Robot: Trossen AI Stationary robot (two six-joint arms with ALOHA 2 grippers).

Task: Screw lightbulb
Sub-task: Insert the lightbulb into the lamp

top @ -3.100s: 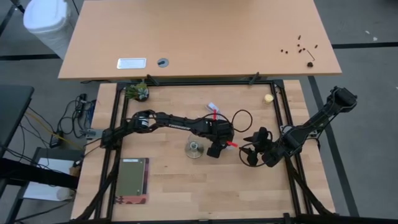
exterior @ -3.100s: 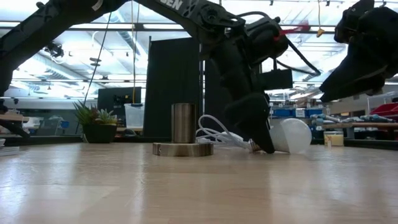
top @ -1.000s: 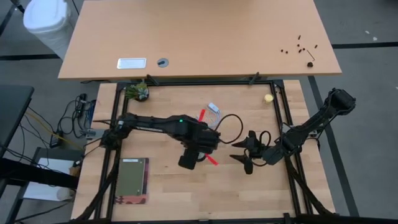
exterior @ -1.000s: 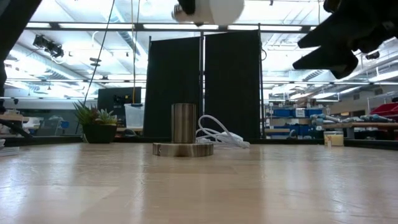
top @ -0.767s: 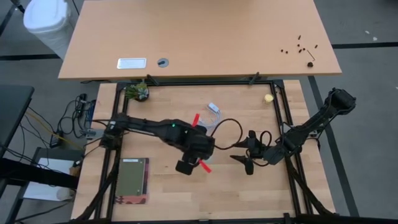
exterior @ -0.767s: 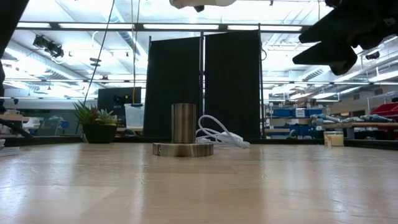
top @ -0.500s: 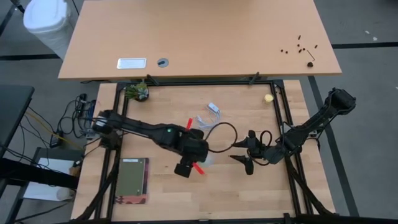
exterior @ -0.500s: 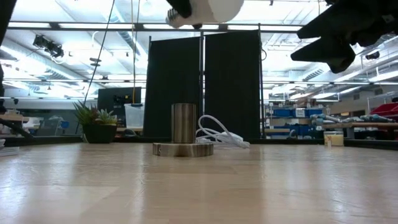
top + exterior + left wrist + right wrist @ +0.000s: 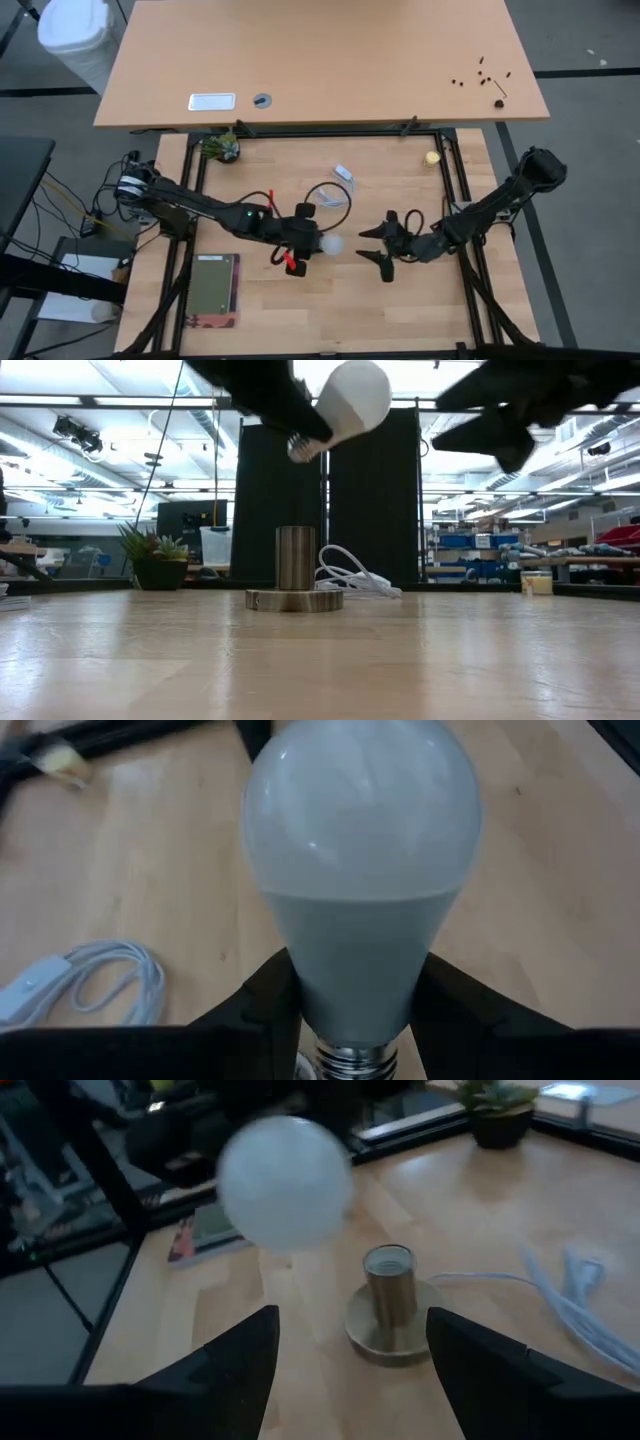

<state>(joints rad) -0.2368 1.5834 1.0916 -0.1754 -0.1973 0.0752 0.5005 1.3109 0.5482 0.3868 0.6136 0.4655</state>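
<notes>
Lightbulb, frosted, one item, in hand

Lightbulb [image 9: 360,880]: I am holding it aloft in my left gripper [image 9: 355,1005], fingers clamped on the tapered neck just above the screw base, globe tilted, above the socket [image 9: 295,558]. I am judging it light, smooth, slippery and fragile; the neck is the place to grip, never the globe. Socket: brushed metal cylinder on a round disc, white cord [image 9: 355,578] trailing. My right gripper [image 9: 385,248] is hovering nearby, spread and empty.
</notes>
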